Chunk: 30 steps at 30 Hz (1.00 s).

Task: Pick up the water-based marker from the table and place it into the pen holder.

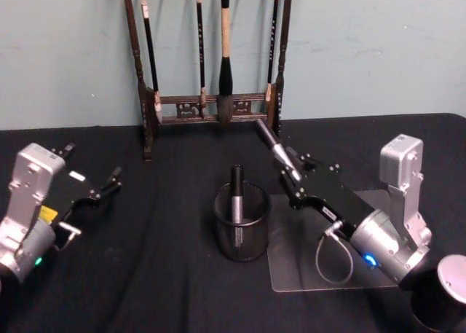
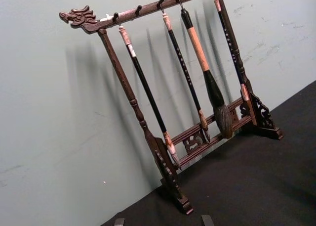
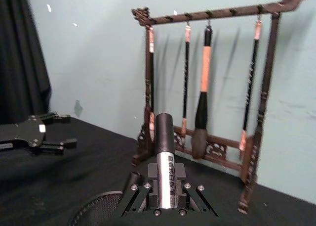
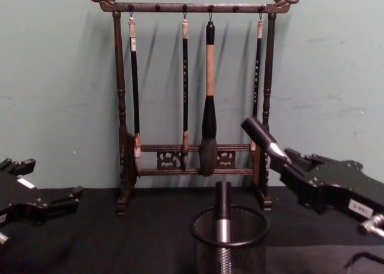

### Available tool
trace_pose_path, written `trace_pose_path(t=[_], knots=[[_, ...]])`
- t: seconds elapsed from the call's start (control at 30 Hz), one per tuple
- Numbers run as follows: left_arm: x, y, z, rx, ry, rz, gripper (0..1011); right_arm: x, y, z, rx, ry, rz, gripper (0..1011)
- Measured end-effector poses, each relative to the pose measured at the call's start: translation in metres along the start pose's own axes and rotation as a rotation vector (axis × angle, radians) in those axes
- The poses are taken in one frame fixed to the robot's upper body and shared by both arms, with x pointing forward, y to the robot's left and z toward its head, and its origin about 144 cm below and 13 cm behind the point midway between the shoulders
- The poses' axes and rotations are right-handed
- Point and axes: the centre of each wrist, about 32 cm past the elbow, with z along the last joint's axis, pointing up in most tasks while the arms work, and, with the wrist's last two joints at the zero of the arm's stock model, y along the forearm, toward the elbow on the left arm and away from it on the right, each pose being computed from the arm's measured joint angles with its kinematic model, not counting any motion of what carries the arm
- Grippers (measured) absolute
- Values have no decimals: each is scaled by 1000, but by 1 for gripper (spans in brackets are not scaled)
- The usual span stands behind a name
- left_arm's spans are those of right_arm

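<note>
Head view: two markers. One marker (image 1: 237, 191) stands in the single mesh pen holder (image 1: 223, 240) at mid-table. The second marker (image 1: 273, 145) is clamped in the right gripper (image 1: 294, 175), tilted, raised right of the holder. Left gripper (image 1: 91, 167) is parked far left, fingers spread wide. Four brushes (image 1: 226, 56) hang on one rack (image 1: 148, 122).

We see the right claw (image 4: 287, 160) reaching in from the right, its fingers closed on the water-based marker (image 4: 264, 136), which slants up and to the left out of the claw, dark end highest. Below this claw and to its left, the pen holder (image 4: 252, 253) stands on the black bench (image 4: 150, 238) with a second marker (image 4: 223, 208) upright inside it. Behind the claw rises the brush rack (image 4: 120, 106), and well off to its left the left claw (image 4: 51, 178) hangs low, fingers spread.
</note>
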Motion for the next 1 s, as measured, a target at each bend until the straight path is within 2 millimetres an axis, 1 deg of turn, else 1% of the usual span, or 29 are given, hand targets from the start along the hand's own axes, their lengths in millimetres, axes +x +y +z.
trace_pose_path(t=[0.5,1.0], knots=[[0,0,0,0,0,0,1009,0,26,3,34,-6,95,197],[0,0,0,0,0,0,1009,-5,43,-4,16,18,153,197]])
